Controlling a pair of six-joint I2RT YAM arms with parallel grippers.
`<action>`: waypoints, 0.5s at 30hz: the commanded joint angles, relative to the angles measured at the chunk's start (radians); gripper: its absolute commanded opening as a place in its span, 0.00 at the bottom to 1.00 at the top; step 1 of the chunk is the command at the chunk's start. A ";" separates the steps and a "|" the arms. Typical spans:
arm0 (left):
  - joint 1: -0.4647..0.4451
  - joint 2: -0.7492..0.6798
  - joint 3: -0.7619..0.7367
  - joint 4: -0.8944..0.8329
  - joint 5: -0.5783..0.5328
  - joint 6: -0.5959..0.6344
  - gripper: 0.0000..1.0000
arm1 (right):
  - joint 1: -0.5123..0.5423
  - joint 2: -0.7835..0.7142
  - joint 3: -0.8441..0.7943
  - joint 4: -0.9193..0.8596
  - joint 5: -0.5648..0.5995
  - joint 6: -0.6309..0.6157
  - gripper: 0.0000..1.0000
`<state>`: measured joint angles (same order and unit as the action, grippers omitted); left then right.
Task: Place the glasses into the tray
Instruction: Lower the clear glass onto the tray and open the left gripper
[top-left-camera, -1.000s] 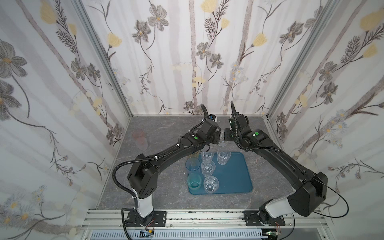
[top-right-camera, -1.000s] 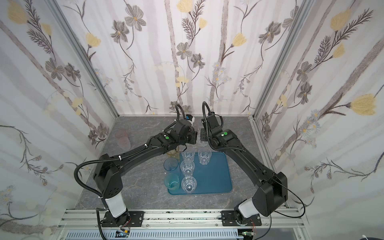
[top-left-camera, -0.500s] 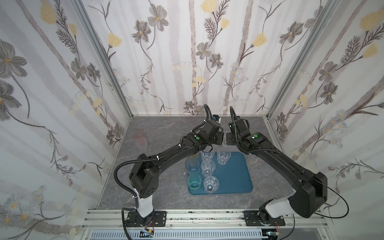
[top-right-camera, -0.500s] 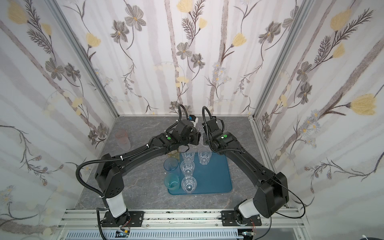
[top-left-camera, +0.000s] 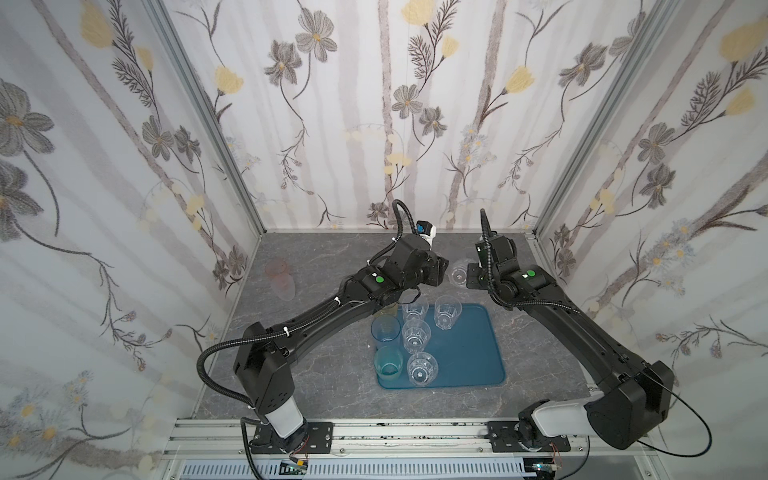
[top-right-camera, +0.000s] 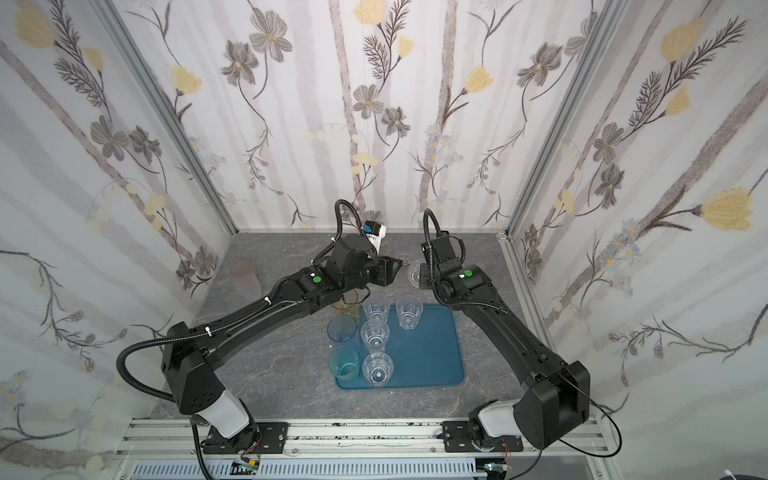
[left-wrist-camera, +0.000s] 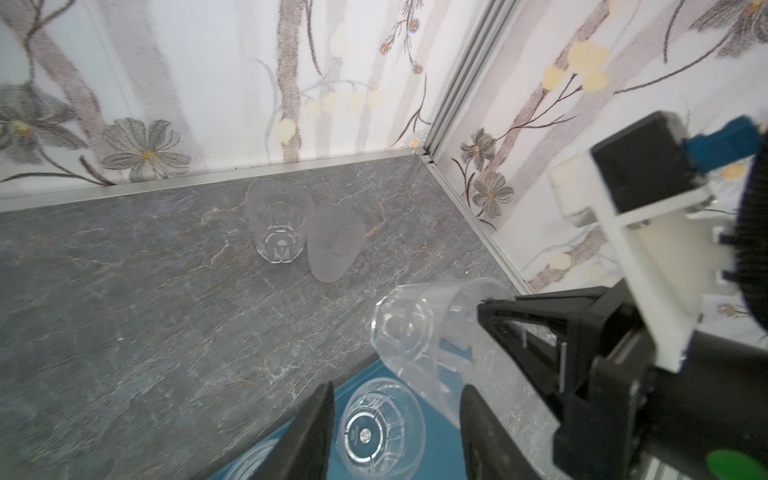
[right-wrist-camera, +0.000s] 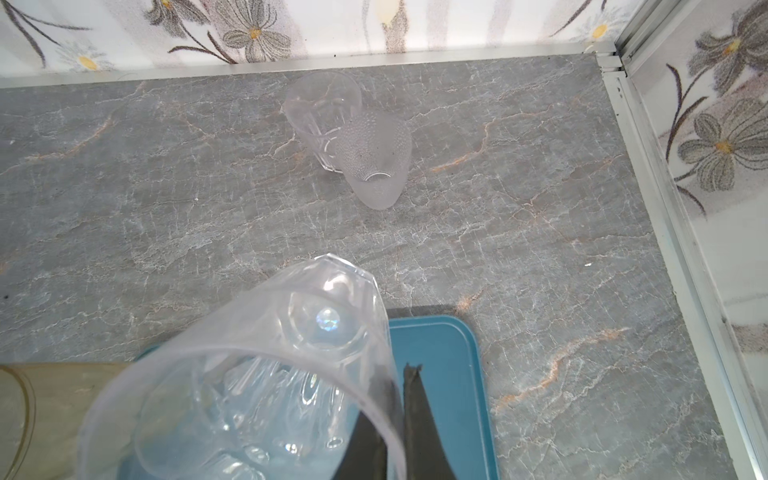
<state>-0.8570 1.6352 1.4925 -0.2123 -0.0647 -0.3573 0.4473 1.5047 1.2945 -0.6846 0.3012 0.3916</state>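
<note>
Okay, my right gripper (right-wrist-camera: 399, 415) is pinched shut on the rim of a tilted clear tumbler (top-left-camera: 459, 272), held just behind the tray (top-left-camera: 469, 361) — my left gripper (left-wrist-camera: 397, 388) has its jaws apart, empty. In the tray I count four clear tumblers (top-left-camera: 415, 336), a light blue one (top-left-camera: 385, 330), a teal one (top-left-camera: 388, 365) and a yellowish one, all upright toward its left side.

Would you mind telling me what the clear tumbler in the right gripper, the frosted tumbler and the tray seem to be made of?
The clear tumbler: probably hard clear plastic, perhaps glass; glossy, faceted, with sharp glints.
The frosted tumbler: translucent whitish, matte, finely dimpled; plastic or glass, unclear.
The tray: apparently teal plastic; smooth, slightly shiny, moulded rounded corners.
</note>
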 joint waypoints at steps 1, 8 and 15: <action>0.009 -0.064 -0.078 0.016 -0.164 0.077 0.65 | -0.028 -0.059 -0.035 -0.073 -0.033 -0.002 0.01; 0.105 -0.206 -0.254 0.030 -0.248 0.078 0.80 | -0.072 -0.209 -0.297 -0.128 -0.154 0.060 0.01; 0.175 -0.306 -0.411 0.156 -0.249 0.025 0.85 | 0.016 -0.199 -0.444 -0.069 -0.232 0.143 0.00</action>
<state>-0.6910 1.3491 1.1095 -0.1471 -0.2951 -0.2977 0.4324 1.2858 0.8558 -0.8131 0.1204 0.4835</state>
